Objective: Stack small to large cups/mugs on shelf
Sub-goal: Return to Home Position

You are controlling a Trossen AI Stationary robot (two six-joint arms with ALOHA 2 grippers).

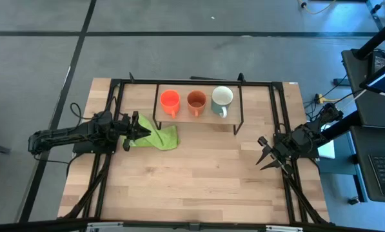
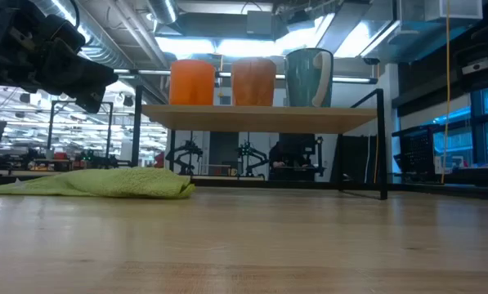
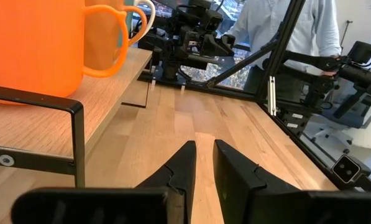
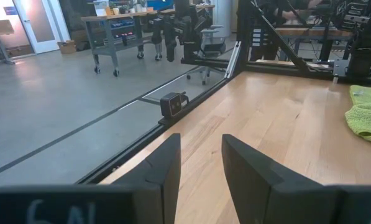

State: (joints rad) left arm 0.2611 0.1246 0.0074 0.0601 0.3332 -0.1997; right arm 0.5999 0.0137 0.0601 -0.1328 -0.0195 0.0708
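Three mugs stand upright in a row on the light-wood shelf (image 1: 198, 119): the orange-red mug (image 1: 170, 100) at the left, the brown-orange mug (image 1: 196, 100) in the middle and the pale green mug (image 1: 222, 98) at the right. They show the same way in the low view: orange-red (image 2: 193, 82), brown-orange (image 2: 253, 82), pale green (image 2: 309, 77), all on the shelf (image 2: 260, 118). My left gripper (image 1: 140, 131) is left of the shelf, over the lime-green cloth (image 1: 158, 138), open by a narrow gap (image 3: 204, 165) and empty. My right gripper (image 1: 262, 154) is open and empty near the table's right edge.
The shelf's black legs (image 3: 78, 143) stand just beside my left gripper. The lime-green cloth (image 2: 105, 181) lies flat on the table, left of the shelf. A black frame (image 1: 279, 116) runs along the table's edges. A person (image 3: 284, 31) stands beyond the table's right side.
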